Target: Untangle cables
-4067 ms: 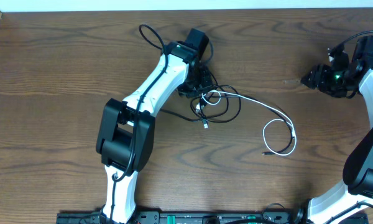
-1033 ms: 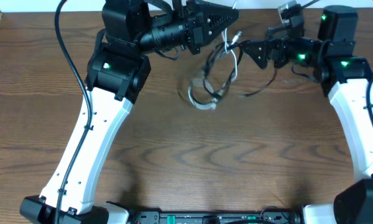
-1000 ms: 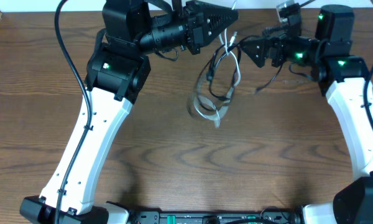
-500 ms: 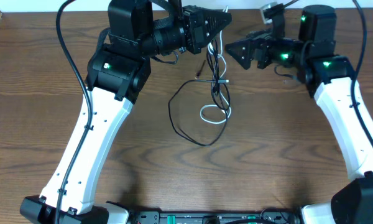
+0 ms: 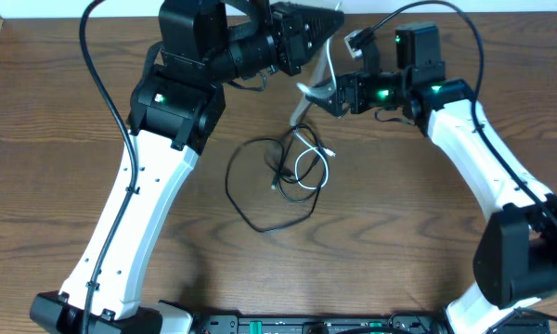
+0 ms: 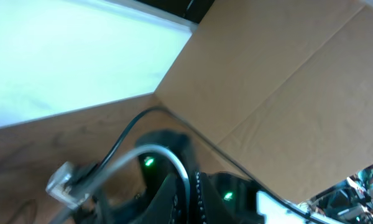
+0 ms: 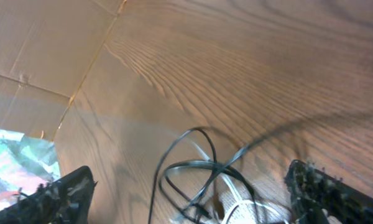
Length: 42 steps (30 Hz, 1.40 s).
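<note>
While the white cable (image 5: 306, 93) runs up from its tangle with the black cable (image 5: 228, 181), whose loop lies on the counter (image 5: 399, 232) between the arms, the left tool (image 5: 332, 26) is clenched on its upper end and the right tool (image 5: 327, 96) gapes wide just beside the raised strand.

A brown wood-grain table (image 5: 399, 241) lies below the left gripper (image 5: 332, 20) and the right gripper (image 5: 327, 93). A white strip (image 5: 74, 7) runs along the table's far edge, beyond the left gripper. A black rail (image 5: 306, 325) with small green marks lies at the near edge, well behind both grippers. In the left wrist view, a cardboard panel (image 6: 286, 81) rises ahead of the left gripper, beside a bright white surface (image 6: 68, 56). In the right wrist view, a creased cardboard wall (image 7: 43, 43) meets the table ahead of the right gripper, and blurred colourful clutter (image 7: 12, 162) shows at its lower edge.
</note>
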Each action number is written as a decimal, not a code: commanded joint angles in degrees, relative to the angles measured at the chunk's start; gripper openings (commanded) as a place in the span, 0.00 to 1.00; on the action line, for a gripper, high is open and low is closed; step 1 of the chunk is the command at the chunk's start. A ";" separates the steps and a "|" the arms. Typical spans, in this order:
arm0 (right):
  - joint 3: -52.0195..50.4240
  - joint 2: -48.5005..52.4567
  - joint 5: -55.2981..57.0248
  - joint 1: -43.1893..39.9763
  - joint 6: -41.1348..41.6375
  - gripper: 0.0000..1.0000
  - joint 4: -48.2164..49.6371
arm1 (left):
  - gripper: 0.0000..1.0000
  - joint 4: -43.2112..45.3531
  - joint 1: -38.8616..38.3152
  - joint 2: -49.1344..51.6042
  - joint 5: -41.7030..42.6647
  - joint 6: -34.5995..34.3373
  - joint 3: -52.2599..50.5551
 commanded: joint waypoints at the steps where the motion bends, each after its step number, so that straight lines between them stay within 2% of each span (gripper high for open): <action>1: 0.35 2.34 0.28 0.20 0.74 0.93 -0.26 | 0.07 3.26 0.55 -0.44 -0.50 -1.97 1.42; 6: 0.35 2.23 4.31 -0.92 -0.17 0.93 -0.57 | 0.07 6.97 4.09 -1.99 -0.48 -7.02 1.42; 9: 0.37 2.23 -5.35 -0.92 -8.13 0.94 1.44 | 0.07 9.27 5.46 -2.84 -0.46 -10.01 1.42; 11: 0.37 2.23 -9.88 -0.33 -9.57 0.94 4.33 | 0.08 12.17 5.73 -3.32 -0.46 -12.28 1.42; 16: 0.35 2.34 -5.68 2.49 -11.21 0.97 6.10 | 0.07 17.29 5.73 -4.46 -0.33 -15.30 1.42; 20: 0.37 2.34 -0.13 5.05 -12.57 0.93 6.56 | 0.07 18.05 5.75 -5.46 -0.52 -16.33 1.42; 23: 0.37 2.34 2.21 6.40 -12.57 0.83 8.63 | 0.07 18.69 6.10 -6.67 -0.50 -16.96 1.42; 24: 0.37 2.34 2.25 6.86 -12.57 0.72 10.19 | 0.07 18.97 6.27 -7.41 -0.52 -16.96 1.42; 25: 0.37 2.34 2.23 7.08 -12.55 0.66 10.95 | 0.07 19.12 6.47 -7.82 -0.52 -17.09 1.42; 27: 0.37 2.34 2.21 7.39 -12.24 0.42 12.59 | 0.07 19.10 6.95 -8.85 -0.52 -17.18 1.42; 28: 0.37 2.34 2.21 7.41 -9.97 0.12 15.32 | 0.08 19.06 7.39 -9.64 -0.48 -17.18 1.42; 30: 0.37 2.34 2.16 7.41 -5.86 0.02 19.89 | 0.08 19.06 8.11 -10.62 -0.48 -17.16 1.42; 36: 0.37 2.32 1.18 7.21 4.83 0.01 31.12 | 0.07 19.06 10.03 -12.00 0.52 -17.18 1.42; 42: 1.53 0.87 2.45 4.33 8.11 0.01 30.77 | 0.08 17.44 12.81 -12.26 2.97 -17.38 1.42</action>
